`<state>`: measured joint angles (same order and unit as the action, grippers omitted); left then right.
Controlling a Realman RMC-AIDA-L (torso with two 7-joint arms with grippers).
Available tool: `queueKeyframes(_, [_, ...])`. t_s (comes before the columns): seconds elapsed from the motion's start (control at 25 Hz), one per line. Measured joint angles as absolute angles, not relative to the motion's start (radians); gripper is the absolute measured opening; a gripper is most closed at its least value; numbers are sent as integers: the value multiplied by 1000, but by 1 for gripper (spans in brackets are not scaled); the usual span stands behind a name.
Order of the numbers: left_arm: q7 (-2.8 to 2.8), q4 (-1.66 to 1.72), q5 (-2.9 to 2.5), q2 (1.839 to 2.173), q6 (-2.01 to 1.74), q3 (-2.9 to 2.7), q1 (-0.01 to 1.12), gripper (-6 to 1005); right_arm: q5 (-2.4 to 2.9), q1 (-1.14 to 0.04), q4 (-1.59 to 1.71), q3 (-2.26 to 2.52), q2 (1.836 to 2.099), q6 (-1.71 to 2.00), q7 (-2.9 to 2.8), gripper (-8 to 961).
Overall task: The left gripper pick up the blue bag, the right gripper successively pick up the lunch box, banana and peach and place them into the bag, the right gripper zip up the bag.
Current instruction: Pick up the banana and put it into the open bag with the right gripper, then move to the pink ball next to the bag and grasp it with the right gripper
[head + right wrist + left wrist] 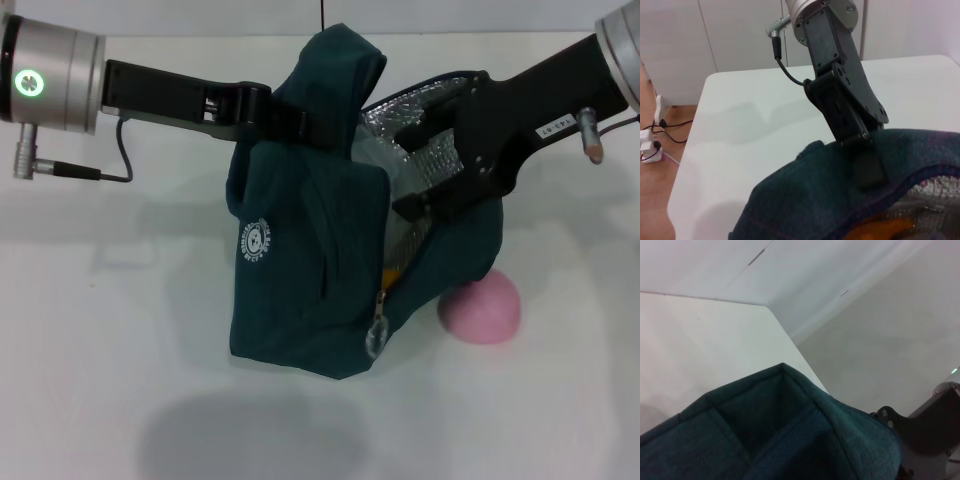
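Two robot arms meet at the blue bag [310,290], a dark teal fabric carrier standing on the white table [120,300] with its top held up; a round white logo [256,242] is printed on its front panel, the lettering around the emblem too small to read, and a white tag on the right arm carries characters that cannot be made out either. The left claw [285,122] reaches in from the left and is clamped on the bag's upper fabric near a loop handle, a grip confirmed by the right wrist view, where one dark finger [867,167] presses against the teal cloth. The right claw [420,190] is sunk into the bag's open mouth, against the silver foil lining [420,100]; its fingers are apart. Inside, part of the clear lunch box [405,175] shows below the foil, and a sliver of the yellow-orange banana [393,270] peeks out at the open zipper edge; the right wrist view also catches the banana [880,230] lying in the bag under the rim. A metal ring zipper pull [377,330] hangs at the bag's front corner. The pink peach [482,308] sits on the table just beside the bag's lower right side, outside it.
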<state>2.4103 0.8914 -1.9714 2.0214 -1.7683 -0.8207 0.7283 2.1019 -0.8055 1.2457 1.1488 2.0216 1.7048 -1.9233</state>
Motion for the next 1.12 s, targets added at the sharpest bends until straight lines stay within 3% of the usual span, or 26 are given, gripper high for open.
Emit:
queueKeyframes(0.24, [2398, 890, -1977, 2022, -1737, -819, 706, 36, 2099, -739, 1294, 1109, 2016, 1712, -1936, 887])
queueKeyframes(0.64, [2358, 888, -1974, 2023, -1678, -818, 630, 36, 1992, -536, 1377, 944, 2013, 1814, -1891, 888])
queueKeyframes(0.92, [2349, 887, -1966, 2037, -1665, -815, 599, 36, 1945, -424, 1198, 914, 2017, 1826, -1624, 887])
queueKeyframes(1.12, [2342, 886, -1965, 2039, -1651, -814, 591, 36, 1723, -391, 1054, 819, 2005, 1878, -1479, 887])
